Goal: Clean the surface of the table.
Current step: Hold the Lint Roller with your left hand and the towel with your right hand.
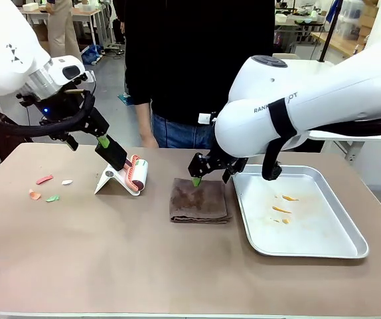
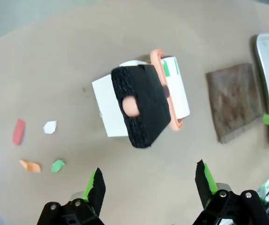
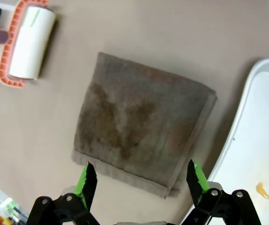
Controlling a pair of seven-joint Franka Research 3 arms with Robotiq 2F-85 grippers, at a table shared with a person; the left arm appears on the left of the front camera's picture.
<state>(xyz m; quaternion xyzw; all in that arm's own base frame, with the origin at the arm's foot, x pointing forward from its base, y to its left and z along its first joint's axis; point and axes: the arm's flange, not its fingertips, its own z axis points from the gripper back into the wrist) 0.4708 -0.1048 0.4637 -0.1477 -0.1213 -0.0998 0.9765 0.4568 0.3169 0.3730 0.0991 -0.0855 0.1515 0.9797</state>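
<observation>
While both pairs of fingers stand spread wide with nothing between them, the table (image 1: pixel 111 259) lies under both. Its beige top is bare and open along the near edge and across the stretch between the arms.

Left gripper (image 2: pixel 149 168): straight ahead of its fingers a lint roller (image 2: pixel 174 89) rests on a white stand (image 2: pixel 107 108). The roller's black handle (image 2: pixel 141 105) points back toward the gap between the fingers, apart from both. Out past one finger lie four small scraps (image 2: pixel 49 126), red, white, orange and green, well apart from the roller.

Right gripper (image 3: pixel 139 165): its fingers straddle one edge of a folded brown cloth (image 3: pixel 139 136); the pads are above it, not touching it. Just beside one finger rises the rim of a metal tray (image 3: pixel 240 126), near the cloth, narrowing the room on that side.

The front view adds a person (image 1: pixel 197 66) standing at the far edge and the tray's whole floor with its orange stains (image 1: pixel 282 209). The right wrist view brings out darker blotches on the cloth.
</observation>
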